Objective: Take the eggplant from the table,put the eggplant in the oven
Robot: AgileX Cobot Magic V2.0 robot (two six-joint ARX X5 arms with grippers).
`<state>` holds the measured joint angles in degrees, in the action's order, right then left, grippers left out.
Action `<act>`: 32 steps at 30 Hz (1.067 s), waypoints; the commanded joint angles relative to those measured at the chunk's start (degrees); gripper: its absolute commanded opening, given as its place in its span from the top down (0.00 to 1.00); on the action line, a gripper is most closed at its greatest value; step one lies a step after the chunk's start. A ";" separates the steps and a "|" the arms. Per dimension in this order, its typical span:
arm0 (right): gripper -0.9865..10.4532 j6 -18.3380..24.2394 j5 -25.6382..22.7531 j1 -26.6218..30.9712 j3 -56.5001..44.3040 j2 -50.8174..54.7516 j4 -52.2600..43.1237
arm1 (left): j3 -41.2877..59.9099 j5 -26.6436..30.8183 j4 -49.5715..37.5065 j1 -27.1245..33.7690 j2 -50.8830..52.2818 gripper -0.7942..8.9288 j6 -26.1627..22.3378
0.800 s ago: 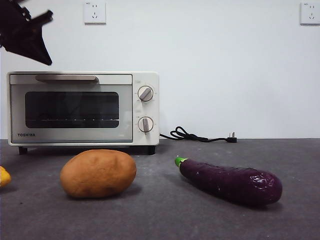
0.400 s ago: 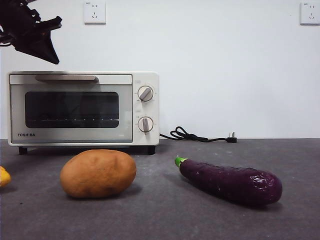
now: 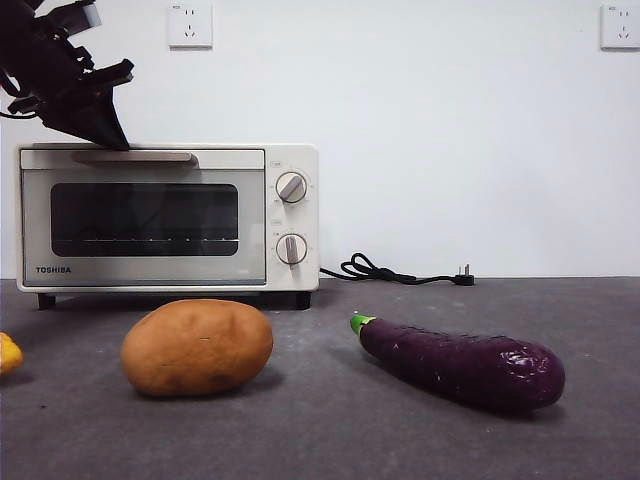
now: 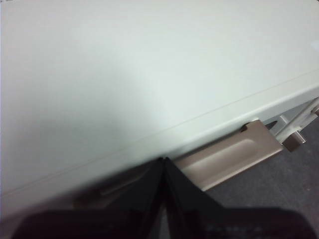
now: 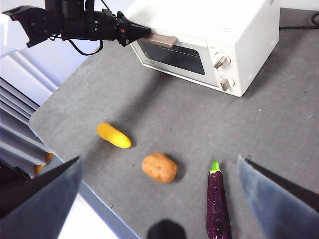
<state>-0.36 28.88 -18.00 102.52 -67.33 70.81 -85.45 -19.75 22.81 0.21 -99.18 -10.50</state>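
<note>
The left tool (image 3: 110, 135), jaws pressed together, has dropped to the oven (image 3: 165, 215) handle (image 3: 132, 156) and looks about to open the door, which is still shut; what's inside is hard to tell. The right tool (image 5: 159, 199) hangs wide apart above the eggplant (image 3: 460, 365), untouched on the counter (image 3: 330, 440) beside the potato (image 3: 197, 346).
</note>
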 commanded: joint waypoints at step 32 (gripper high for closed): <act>0.42 2.01 -1.46 -0.04 0.20 -1.84 -1.36 | 0.24 -1.66 20.70 -13.44 3.17 0.92 0.02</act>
<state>1.13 27.38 -17.98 102.52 -69.04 69.95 -85.30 -21.54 44.49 -13.30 -97.67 -10.44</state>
